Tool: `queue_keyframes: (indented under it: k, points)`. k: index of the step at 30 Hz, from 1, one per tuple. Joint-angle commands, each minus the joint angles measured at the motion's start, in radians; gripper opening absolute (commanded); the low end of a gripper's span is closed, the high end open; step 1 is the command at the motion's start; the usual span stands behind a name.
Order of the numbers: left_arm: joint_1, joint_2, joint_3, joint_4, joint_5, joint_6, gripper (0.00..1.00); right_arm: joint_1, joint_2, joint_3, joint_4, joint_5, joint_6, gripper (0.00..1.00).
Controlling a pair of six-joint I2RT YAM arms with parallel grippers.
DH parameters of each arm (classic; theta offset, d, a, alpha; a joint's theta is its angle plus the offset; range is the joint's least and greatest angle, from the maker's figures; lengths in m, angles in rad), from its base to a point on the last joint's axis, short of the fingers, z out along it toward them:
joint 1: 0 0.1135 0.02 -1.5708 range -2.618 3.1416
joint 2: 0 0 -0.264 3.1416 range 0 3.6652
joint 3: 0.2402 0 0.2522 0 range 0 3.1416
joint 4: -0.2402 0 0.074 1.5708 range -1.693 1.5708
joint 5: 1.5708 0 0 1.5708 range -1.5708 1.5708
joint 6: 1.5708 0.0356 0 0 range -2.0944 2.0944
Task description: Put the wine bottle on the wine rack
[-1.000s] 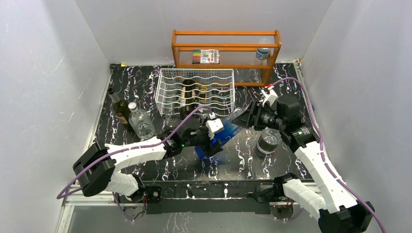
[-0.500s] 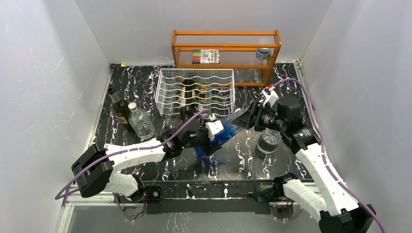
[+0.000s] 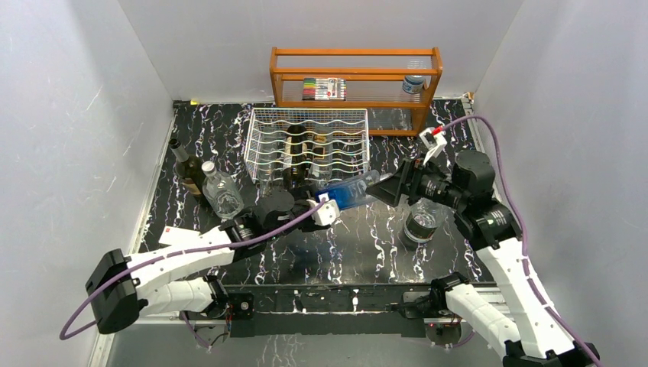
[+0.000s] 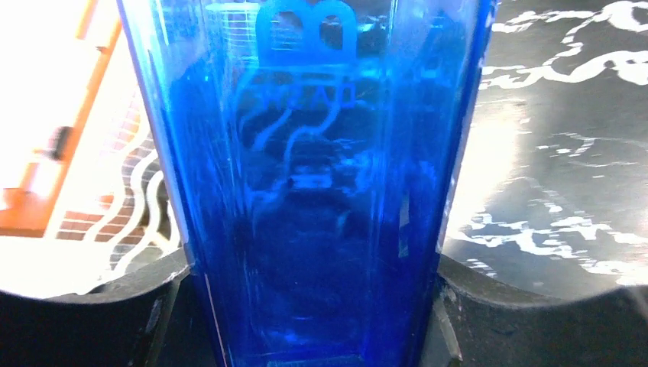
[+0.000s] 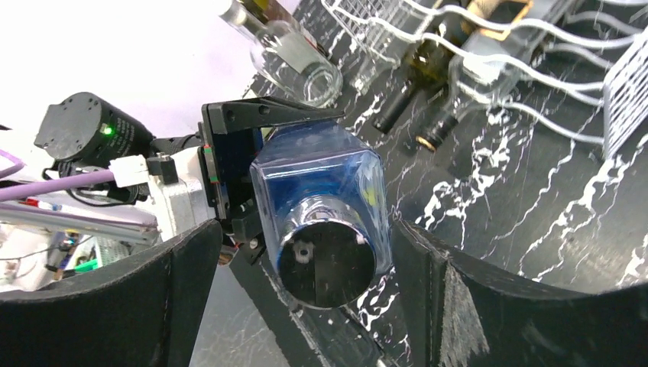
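- Top view: the wine bottle, blue glass, hangs nearly level just in front of the wine rack, off its near right corner. It spans the gap between the two arms and is not in a cradle.
- Left wrist view only: the left fingers press both flanks of the blue body, a firm grip; a raised letter shows in the glass.
- Right wrist view only: the right fingers stand spread wide of the capped neck end, with a gap on each side and nothing held. Dark bottles lie in the rack.
- Against a second ago: the bottle was lower, slanted and farther from the rack, and the right fingers were closer in on the neck.
- Pose: the left arm stretches low and long toward the rack front. The right arm has its elbow raised, wrist aimed across at the rack's right side.
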Motion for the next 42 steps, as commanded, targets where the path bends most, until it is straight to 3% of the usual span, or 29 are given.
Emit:
queue_keyframes:
  k: [1, 10, 16, 25, 37, 42]
  points:
    - [0.001, -0.125, -0.006, 0.152, -0.138, 0.258, 0.0, -0.003, -0.035, 0.108, 0.007, -0.027, -0.111, 0.93]
    - [0.001, -0.141, -0.071, 0.203, -0.175, 0.469, 0.0, -0.004, 0.028, 0.226, -0.18, 0.028, -0.322, 0.94]
    - [0.0, -0.115, -0.117, 0.314, -0.155, 0.593, 0.0, -0.004, 0.111, 0.21, -0.223, -0.037, -0.419, 0.95]
    - [-0.005, -0.046, -0.138, 0.434, -0.107, 0.764, 0.0, 0.005, 0.174, 0.086, -0.081, -0.161, -0.344, 0.94]
    - [-0.021, -0.022, -0.183, 0.481, -0.044, 0.753, 0.0, 0.167, 0.221, -0.063, -0.006, -0.065, -0.275, 0.94]
    - [-0.021, -0.014, -0.188, 0.483, -0.039, 0.753, 0.0, 0.263, 0.263, -0.06, -0.032, -0.016, -0.266, 0.86]
